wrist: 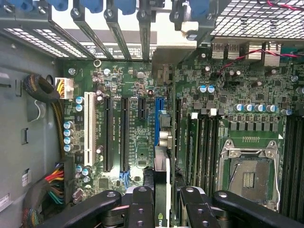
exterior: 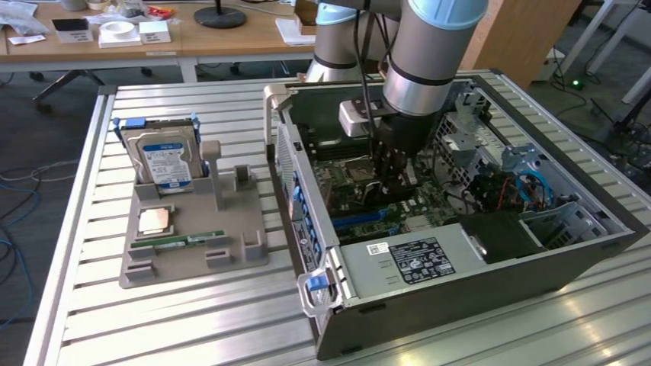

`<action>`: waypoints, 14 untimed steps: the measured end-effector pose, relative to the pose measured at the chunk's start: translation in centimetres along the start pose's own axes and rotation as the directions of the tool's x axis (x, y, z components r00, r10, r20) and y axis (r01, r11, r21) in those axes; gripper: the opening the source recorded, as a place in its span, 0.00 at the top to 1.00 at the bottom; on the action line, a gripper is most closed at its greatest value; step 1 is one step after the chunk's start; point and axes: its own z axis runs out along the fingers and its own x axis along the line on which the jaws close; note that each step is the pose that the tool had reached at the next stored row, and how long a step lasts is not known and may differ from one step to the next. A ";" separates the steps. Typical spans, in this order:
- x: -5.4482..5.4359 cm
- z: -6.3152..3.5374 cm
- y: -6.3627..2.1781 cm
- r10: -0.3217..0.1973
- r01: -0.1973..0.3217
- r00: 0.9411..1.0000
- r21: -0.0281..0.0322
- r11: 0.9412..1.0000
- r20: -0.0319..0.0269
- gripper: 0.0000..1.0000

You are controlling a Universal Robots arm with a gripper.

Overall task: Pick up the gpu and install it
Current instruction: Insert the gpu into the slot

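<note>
Standing edge-on inside the open case (exterior: 478, 267), the gpu (wrist: 162, 185) is pinched in the claw (wrist: 164, 202), lined up with the motherboard's (wrist: 137, 85) blue slot (wrist: 159, 114). A hard drive (exterior: 168, 160) sits in a grey holder (exterior: 183, 263) beside the case.

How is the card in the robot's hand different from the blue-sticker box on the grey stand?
The gpu is gripped in the hand inside the computer case; the hard drive stands outside, in the grey stand. The gpu shows a thin edge; the hard drive shows a wide silver face with a blue label. Both are upright.
</note>
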 end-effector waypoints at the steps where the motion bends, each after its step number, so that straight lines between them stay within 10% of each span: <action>1: 0.0 0.00 0.01 0.000 0.000 1.000 0.000 1.000 0.000 0.74; 14: 0.2 0.18 0.42 0.000 0.000 1.000 0.000 1.000 0.000 0.74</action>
